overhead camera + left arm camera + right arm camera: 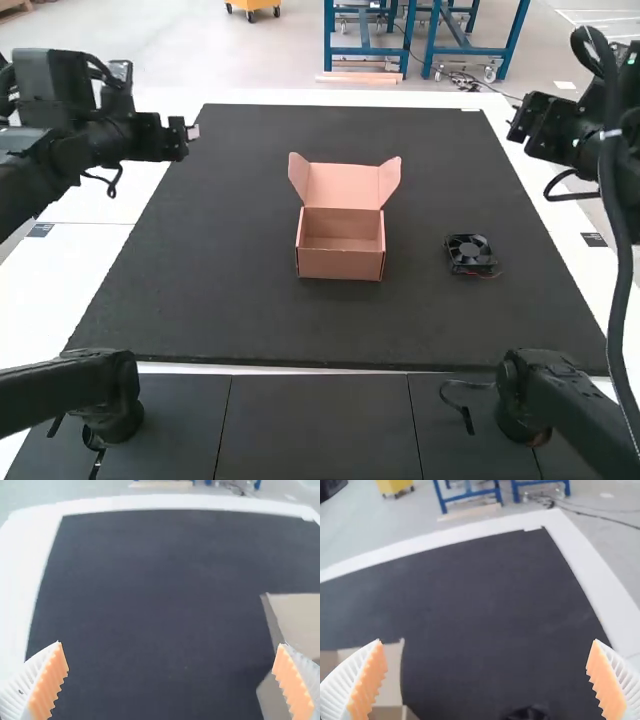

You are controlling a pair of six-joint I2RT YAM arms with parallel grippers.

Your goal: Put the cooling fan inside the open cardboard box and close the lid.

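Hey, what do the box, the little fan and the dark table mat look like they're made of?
Box: plain brown cardboard, matte, with creased fold-up flaps. Fan: black, likely moulded plastic, judging by its square frame and blades. Mat: dark rubber or foam by the look, matte and faintly grainy; I can't tell which.

Bright, even overhead light fills every view, and the cardboard box (340, 240) casts only a faint shadow on the black mat (230, 260). In the left wrist view the background looks blurred, and the white table (30, 555) edge glares and bows.
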